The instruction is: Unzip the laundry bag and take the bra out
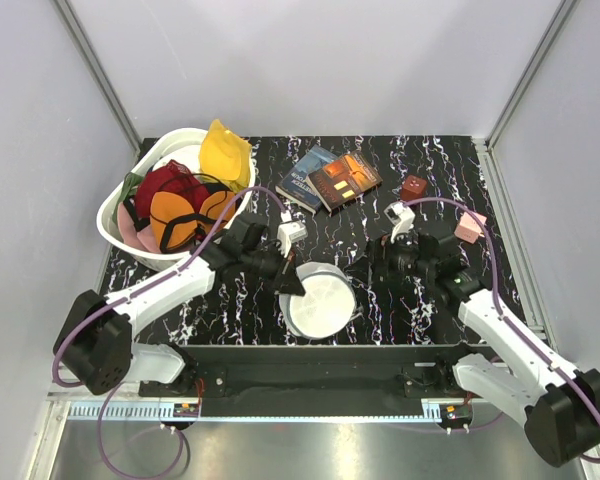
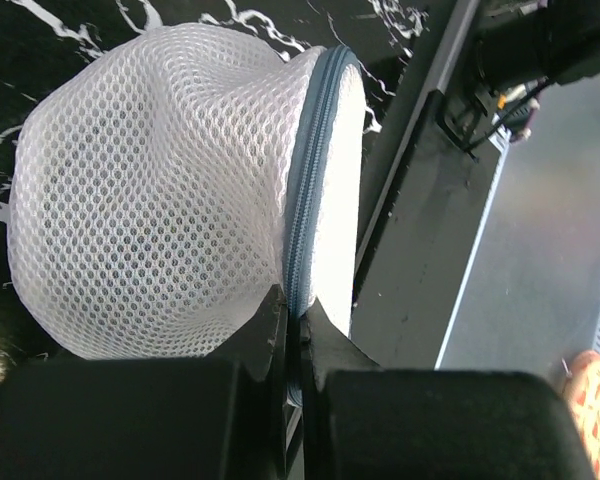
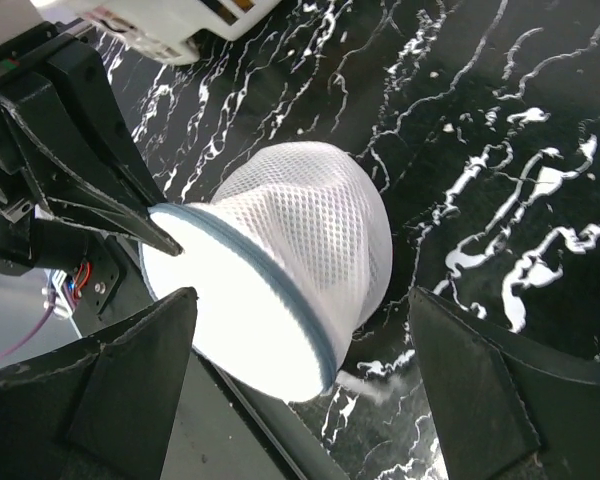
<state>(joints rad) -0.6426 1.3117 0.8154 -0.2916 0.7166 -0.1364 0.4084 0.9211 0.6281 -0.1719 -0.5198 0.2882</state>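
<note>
Unzipping looks barely begun: the left jaws are pinched on the closed zip [image 2: 302,180] at the rim of the laundry bag [image 2: 150,190], which lies on the desk [image 3: 500,120] just ahead of the wide-apart right jaws, which likely must steady the mesh before a pull.

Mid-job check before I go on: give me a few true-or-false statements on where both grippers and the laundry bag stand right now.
1. The left gripper is shut on the laundry bag at its zip. True.
2. The right gripper is clamped on the bag. False: it is open and holds nothing.
3. The bag sits in the white basket. False: it lies on the table, close to the near edge, between the two arms.
4. The stretch of zip that shows in the left wrist view is closed. True.
</note>
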